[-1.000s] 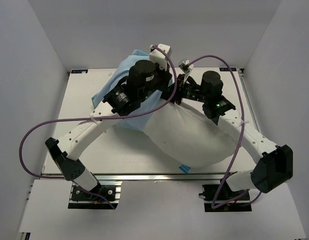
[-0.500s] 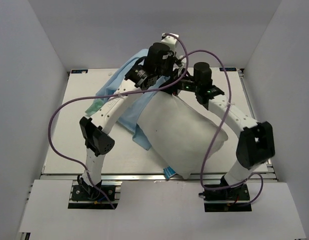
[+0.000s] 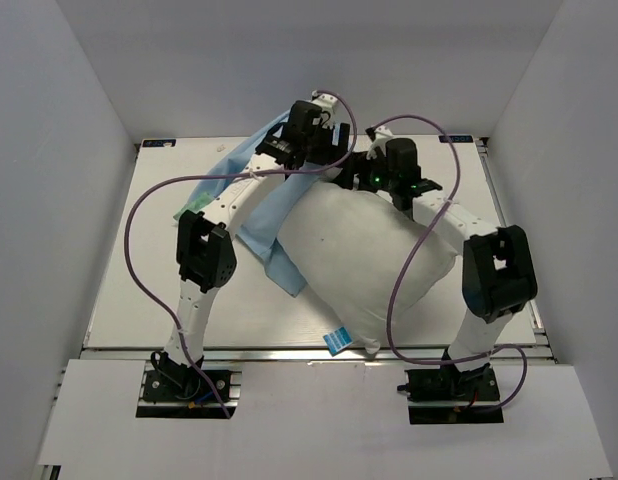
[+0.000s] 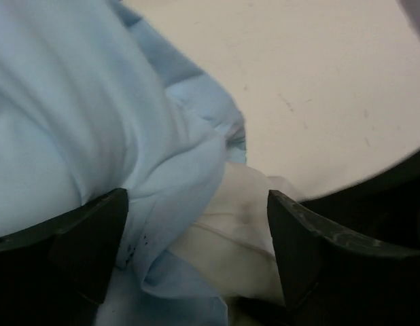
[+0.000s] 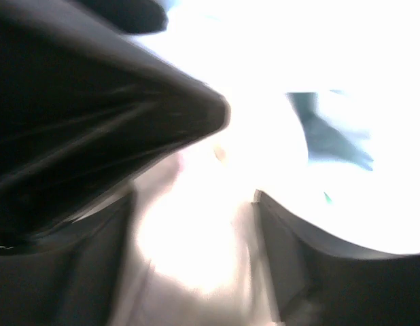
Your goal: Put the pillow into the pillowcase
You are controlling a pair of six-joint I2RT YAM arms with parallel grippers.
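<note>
The plump white pillow (image 3: 374,255) lies across the middle of the table, its blue tag (image 3: 337,339) at the near corner. The light blue pillowcase (image 3: 261,205) lies bunched along the pillow's left and far-left side, with a bit of its green face (image 3: 193,207) showing. My left gripper (image 3: 327,152) is open at the pillow's far corner. In the left wrist view, pillowcase (image 4: 94,122) and pillow corner (image 4: 244,217) lie loose inside the left gripper (image 4: 196,251). My right gripper (image 3: 367,176) is open beside it. The right wrist view is blurred, with white pillow cloth (image 5: 189,244) inside the right gripper (image 5: 196,265).
Grey walls close in the white table (image 3: 149,270) on three sides. Purple cables (image 3: 139,215) loop from both arms over the table and pillow. The metal front rail (image 3: 289,352) runs along the near edge, where the pillow's corner reaches it.
Both arms have gone down toward the far side. Both grippers have opened and let go of the cloth. The pillow has sunk lower, but its far end is still raised.
</note>
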